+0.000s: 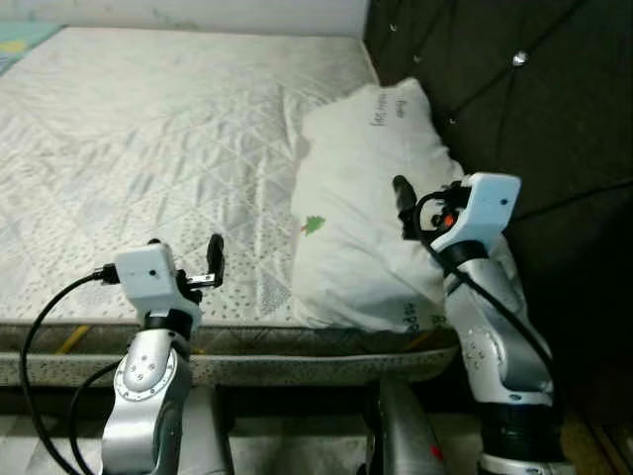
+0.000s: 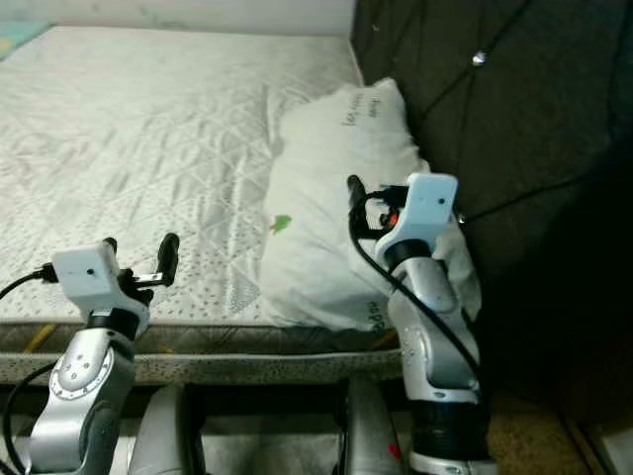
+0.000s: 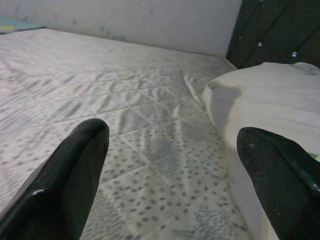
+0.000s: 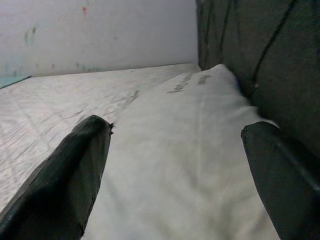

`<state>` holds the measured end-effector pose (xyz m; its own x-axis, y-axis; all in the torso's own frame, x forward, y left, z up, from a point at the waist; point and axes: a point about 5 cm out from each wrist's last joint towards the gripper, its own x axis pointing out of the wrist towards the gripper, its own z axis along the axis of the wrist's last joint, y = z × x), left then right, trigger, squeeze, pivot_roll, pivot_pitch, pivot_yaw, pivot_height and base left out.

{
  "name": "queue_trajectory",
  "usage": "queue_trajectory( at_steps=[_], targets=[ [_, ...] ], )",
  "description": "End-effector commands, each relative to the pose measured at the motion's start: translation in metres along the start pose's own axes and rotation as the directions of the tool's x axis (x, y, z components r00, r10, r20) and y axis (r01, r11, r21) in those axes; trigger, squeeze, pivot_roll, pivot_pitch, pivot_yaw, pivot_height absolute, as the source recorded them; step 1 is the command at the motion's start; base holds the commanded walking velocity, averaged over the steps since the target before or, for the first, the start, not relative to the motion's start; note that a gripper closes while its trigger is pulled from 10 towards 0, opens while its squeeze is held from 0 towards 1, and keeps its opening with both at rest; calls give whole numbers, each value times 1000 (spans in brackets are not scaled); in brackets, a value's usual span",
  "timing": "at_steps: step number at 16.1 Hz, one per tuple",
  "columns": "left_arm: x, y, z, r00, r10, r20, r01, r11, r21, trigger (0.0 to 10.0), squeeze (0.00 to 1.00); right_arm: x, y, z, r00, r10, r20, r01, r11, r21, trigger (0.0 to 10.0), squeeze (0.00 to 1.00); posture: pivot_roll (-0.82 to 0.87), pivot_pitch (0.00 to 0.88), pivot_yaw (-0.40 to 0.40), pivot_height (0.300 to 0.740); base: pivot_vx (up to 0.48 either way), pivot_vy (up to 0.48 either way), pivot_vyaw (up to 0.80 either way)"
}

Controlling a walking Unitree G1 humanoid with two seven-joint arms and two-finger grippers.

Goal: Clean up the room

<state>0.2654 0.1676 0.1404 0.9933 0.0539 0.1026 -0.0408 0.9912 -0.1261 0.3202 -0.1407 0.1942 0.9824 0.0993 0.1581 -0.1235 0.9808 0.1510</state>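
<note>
Left eye view: a bare quilted mattress with a grey dotted pattern covers the bed, and one white pillow lies on it at the robot's right, against a dark tufted headboard. The pillow's long axis runs from the near edge of the mattress away toward the far wall; its right side touches the headboard. It bears a small green mark on the near half and dark lettering near the far end. The left claw hovers over the near edge of the mattress, just left of the pillow, its two black fingers spread well apart with nothing between them. The right claw sits above the near half of the pillow, close to the headboard; in the right wrist view its fingers stand wide apart over the pillow's surface, holding nothing. The far wall is pale and scuffed. A teal patch shows at the mattress's far left corner.
</note>
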Motion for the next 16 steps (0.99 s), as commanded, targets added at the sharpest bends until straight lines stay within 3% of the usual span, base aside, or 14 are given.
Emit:
queue_trajectory(
  at_steps=[1, 16],
  targets=[
    [-1, 2, 0, 1000, 4, -7, -4, 1000, 9, 10000, 0, 1, -1, 6, 1000, 1, 19, -1, 1000, -4, 10000, 0, 35, 35, -28, 567, 0, 0, 0],
    [3, 1, 1, 1000, 2, -3, -2, 1000, 23, 10000, 0, 3, -9, 6, 999, -38, 26, 39, 999, -28, 10000, 0, 30, 24, -20, 719, 0, 0, 0]
  ],
)
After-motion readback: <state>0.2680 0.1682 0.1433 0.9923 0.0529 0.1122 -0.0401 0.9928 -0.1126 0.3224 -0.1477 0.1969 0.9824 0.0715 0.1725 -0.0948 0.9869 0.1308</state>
